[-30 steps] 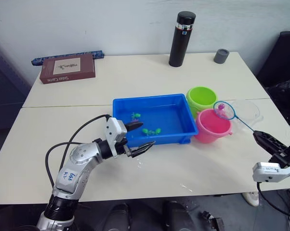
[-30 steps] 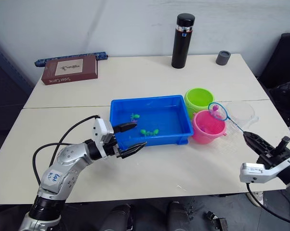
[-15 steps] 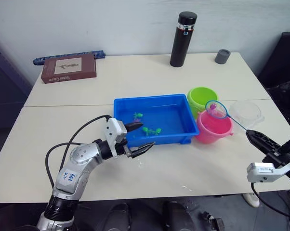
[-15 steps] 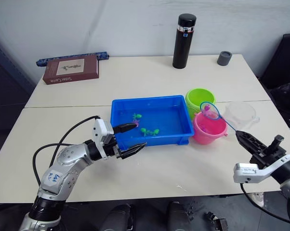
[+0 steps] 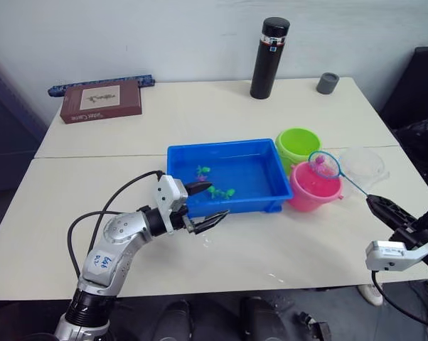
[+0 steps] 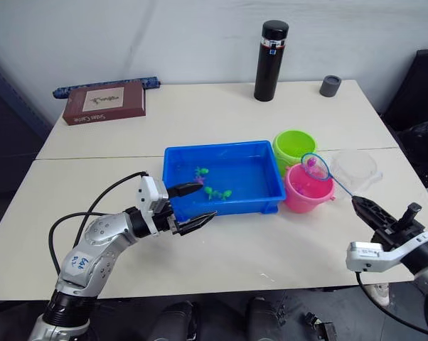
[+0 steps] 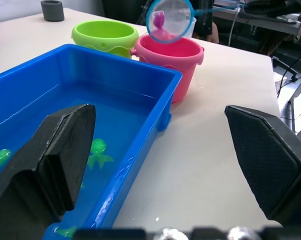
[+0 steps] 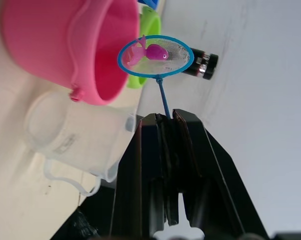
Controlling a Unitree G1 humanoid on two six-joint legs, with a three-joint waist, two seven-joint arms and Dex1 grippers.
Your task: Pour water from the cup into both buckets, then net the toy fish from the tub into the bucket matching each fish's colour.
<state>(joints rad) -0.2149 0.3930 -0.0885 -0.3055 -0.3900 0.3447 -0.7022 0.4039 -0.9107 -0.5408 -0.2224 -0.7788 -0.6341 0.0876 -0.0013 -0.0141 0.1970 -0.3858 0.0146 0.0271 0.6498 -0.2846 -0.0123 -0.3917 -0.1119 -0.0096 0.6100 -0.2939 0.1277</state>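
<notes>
- While our right pincer (image 8: 165,125) clamps the handle of the net (image 5: 323,164), a pink fish (image 8: 155,52) lies in its hoop above the pink bucket (image 5: 314,186).
- We judge a good tip needs the hoop centred over that bucket before turning, so the fish cannot drop to the surface (image 5: 93,135).
- Beside the pink bucket stand the green bucket (image 5: 297,145), the emptied-looking cup (image 5: 363,165) and the tub (image 5: 225,148), holding green fish (image 5: 222,192).
- Our left pincer (image 5: 203,204) gapes wide at the tub's near wall, gripping nothing.
- Beyond the tub: flask (image 5: 269,57), grey cup (image 5: 327,82), book (image 5: 100,100); none obstructs.
</notes>
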